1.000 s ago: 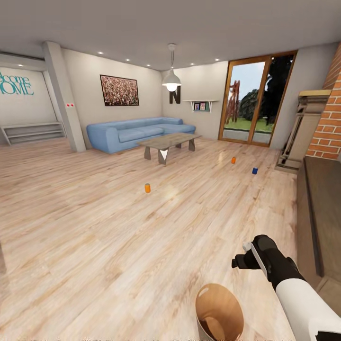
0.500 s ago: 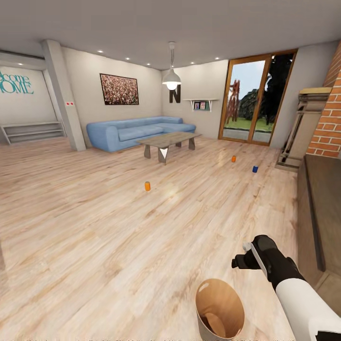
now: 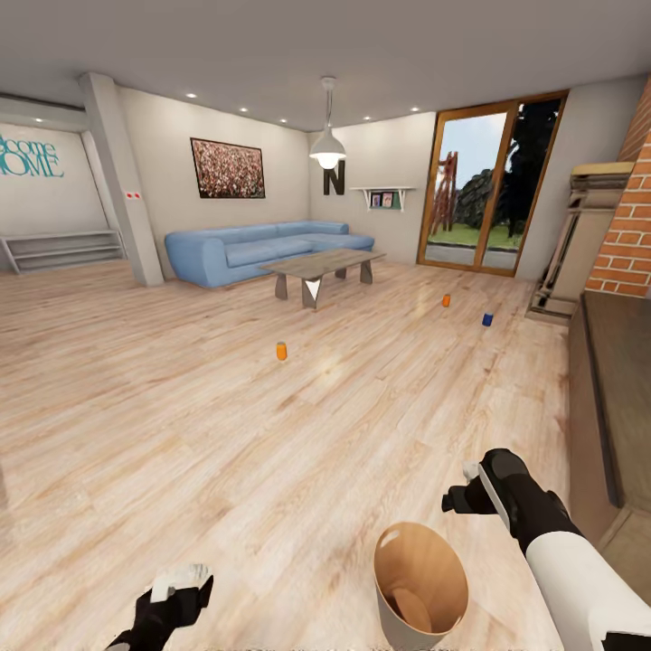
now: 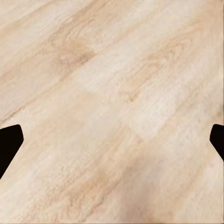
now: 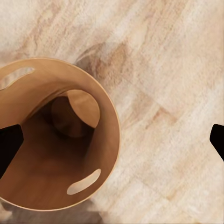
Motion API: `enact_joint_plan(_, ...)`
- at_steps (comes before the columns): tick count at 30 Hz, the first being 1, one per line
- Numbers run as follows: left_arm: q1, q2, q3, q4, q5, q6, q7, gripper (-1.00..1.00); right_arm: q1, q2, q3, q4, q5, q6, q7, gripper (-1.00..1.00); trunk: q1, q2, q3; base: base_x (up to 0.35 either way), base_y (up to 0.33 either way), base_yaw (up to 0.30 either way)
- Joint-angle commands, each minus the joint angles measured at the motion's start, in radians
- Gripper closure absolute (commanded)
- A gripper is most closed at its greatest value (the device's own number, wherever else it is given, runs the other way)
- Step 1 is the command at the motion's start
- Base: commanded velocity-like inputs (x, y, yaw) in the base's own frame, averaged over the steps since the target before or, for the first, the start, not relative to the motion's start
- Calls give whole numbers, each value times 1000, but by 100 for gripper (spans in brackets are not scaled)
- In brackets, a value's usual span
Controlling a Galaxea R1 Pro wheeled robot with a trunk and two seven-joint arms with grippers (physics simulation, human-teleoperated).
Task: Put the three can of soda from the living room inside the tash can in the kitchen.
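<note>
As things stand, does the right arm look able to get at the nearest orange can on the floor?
Probably not. The nearest orange can stands far across the floor, well beyond the right end effector, which hangs open beside the trash can. Nothing blocks it, so the base must drive closer.

The pale wood-plank floor carries two orange cans, one blue can, the trash can, a coffee table and a blue sofa.

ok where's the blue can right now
In the head view the blue can stands on the wood floor at the far right, near the fireplace, just right of an orange can.
</note>
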Motion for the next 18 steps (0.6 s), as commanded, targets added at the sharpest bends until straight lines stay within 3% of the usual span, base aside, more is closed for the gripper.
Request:
enact_joint_plan(1,-14,0,1,1,0,13,-9,-100,0,0,0,0,0,0,0,-100,4,-7,-3,0,0,0)
enact_joint_plan(8,-59,2,6,44,3,61,-80,-100,0,-1,0,0,0,0,1,-100,31,-56,-25,0,0,0)
enact_joint_plan(18,-69,4,10,94,4,72,-147,-100,0,0,0,0,0,0,2,-100,69,-126,-57,0,0,0)
